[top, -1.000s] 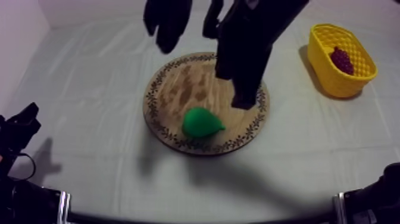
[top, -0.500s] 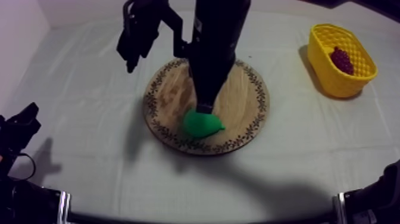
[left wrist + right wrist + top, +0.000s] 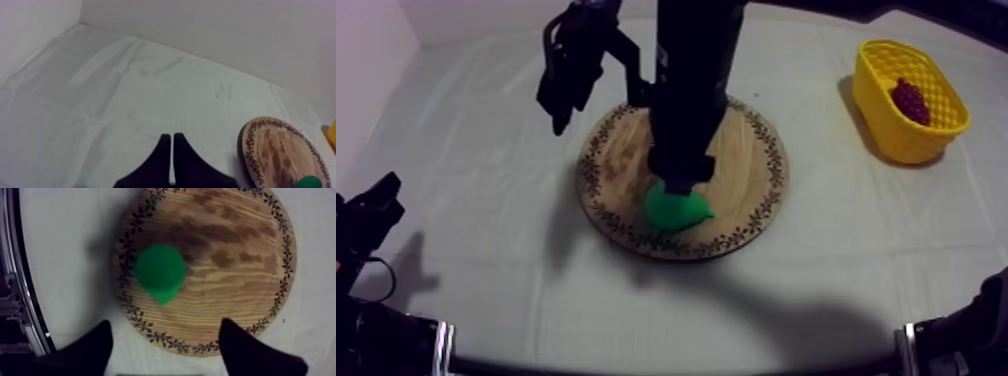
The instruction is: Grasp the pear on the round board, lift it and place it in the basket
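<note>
The green pear (image 3: pixel 676 208) lies on the front left part of the round wooden board (image 3: pixel 756 190). My right gripper (image 3: pixel 674 184) hangs straight over the pear, well above it. In the right wrist view its black fingers (image 3: pixel 97 343) stand wide apart and open, with the pear (image 3: pixel 161 272) on the board (image 3: pixel 235 278) beyond them and nothing between them. My left gripper (image 3: pixel 371 205) rests low at the table's left side. Its fingers lie together as a narrow wedge (image 3: pixel 172 136) over bare cloth, shut on nothing.
The yellow basket (image 3: pixel 896 135) stands at the back right with a bunch of grapes (image 3: pixel 910 100) inside. From the left wrist, the board (image 3: pixel 275 150) lies off to the side. A metal rail (image 3: pixel 15 288) runs along the table edge near the board.
My right arm has come lower over the pear. Its fingers were shut and now stand open. The left arm has not moved.
</note>
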`<state>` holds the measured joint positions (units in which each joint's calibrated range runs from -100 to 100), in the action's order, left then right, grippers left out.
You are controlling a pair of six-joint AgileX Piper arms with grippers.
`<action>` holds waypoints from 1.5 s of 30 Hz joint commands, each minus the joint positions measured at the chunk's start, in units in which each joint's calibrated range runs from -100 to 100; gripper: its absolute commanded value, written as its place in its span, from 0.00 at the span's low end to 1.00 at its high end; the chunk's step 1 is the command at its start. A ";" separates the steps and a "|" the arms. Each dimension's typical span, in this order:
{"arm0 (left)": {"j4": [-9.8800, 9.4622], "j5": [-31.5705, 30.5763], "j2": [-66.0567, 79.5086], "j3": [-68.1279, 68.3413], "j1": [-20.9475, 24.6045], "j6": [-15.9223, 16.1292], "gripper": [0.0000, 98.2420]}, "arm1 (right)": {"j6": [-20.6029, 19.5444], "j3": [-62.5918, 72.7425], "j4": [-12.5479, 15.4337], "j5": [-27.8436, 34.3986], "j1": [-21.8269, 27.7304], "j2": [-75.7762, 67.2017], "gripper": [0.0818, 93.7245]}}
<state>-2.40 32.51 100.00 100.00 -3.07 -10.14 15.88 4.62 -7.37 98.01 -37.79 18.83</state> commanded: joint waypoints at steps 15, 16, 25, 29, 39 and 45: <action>-0.02 -0.01 0.00 0.00 -0.01 0.01 0.00 | 3.28 -0.78 3.25 -2.84 1.21 2.82 0.81; -0.02 -0.01 0.00 0.00 -0.01 0.01 0.00 | 3.27 -1.11 3.41 -3.47 1.22 3.20 0.81; -0.02 -0.01 0.00 0.00 -0.01 0.01 0.00 | 2.96 -2.40 3.88 -8.18 1.54 8.40 0.80; -0.02 -0.01 0.00 0.00 -0.01 0.01 0.00 | 3.07 -1.64 3.70 -9.11 1.77 11.59 0.79; -0.02 -0.01 0.00 0.00 -0.01 0.01 0.00 | 3.46 -2.17 3.19 -11.24 2.20 17.54 0.79; -0.02 -0.01 0.00 0.00 -0.01 0.01 0.00 | 4.03 -2.15 3.43 -12.18 1.76 19.67 0.75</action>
<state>-2.40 32.51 100.00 100.00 -3.07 -10.14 19.86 2.36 -4.12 85.73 -35.94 38.41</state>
